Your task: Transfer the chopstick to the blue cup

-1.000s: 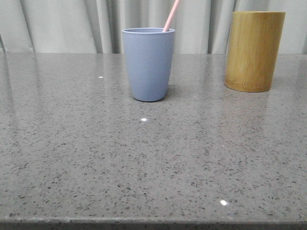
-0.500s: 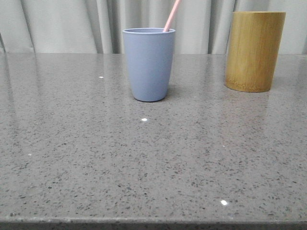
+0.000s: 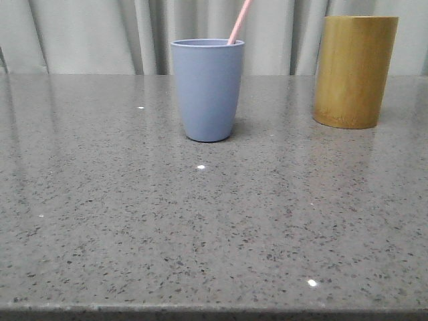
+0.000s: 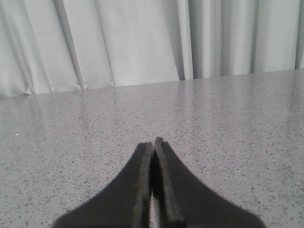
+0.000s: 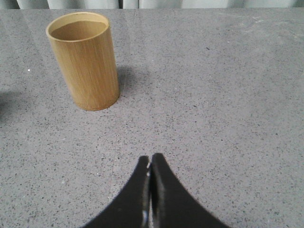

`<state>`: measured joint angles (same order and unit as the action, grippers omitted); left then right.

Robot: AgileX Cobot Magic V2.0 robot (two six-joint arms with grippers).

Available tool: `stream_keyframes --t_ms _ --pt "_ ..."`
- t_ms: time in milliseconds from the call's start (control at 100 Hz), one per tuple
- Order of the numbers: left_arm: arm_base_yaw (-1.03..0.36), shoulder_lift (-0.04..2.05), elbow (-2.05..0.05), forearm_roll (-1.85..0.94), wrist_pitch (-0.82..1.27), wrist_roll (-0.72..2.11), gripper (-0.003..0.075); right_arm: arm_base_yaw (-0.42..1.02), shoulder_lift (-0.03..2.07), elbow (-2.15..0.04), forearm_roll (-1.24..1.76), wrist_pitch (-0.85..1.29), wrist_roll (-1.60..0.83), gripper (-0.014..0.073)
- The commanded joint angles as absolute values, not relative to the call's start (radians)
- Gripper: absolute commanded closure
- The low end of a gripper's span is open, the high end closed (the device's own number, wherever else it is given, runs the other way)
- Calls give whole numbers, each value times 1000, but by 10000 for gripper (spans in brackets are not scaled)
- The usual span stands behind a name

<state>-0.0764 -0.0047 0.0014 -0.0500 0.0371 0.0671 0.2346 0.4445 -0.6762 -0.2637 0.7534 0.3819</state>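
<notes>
Chopstick (image 3: 239,21) stands in the blue cup (image 3: 207,90), long axis steep, top leaning right and running out past the frame top; lower end hidden inside the cup. Bamboo cylinder (image 3: 354,71) sits upright well to the cup's right on the grey speckled table (image 3: 200,227); its interior looks empty from the right wrist view. Left gripper (image 4: 153,142) fingers pressed together, holding nothing. Right gripper (image 5: 150,159) likewise closed and empty, near the bamboo cylinder, well apart from the chopstick.

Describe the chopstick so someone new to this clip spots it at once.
On the grey speckled table, find the blue cup near the middle, left of the tan bamboo cylinder. The chopstick stands inside it, leaning right above the rim. It is the one thin, pale pink stick; its neighbours are wide containers.
</notes>
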Motion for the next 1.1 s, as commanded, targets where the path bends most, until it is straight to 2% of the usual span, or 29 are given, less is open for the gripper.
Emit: stream_keyframes --t_ms 0,980,1090 --pt "-76 -39 12 -49 -48 55 739 229 451 -700 -286 691 374 662" --pt "-76 -39 12 -49 -48 55 739 229 440 -698 -287 692 373 662" --pt "-76 -39 12 -49 -48 55 739 229 398 -671 -299 633 363 662"
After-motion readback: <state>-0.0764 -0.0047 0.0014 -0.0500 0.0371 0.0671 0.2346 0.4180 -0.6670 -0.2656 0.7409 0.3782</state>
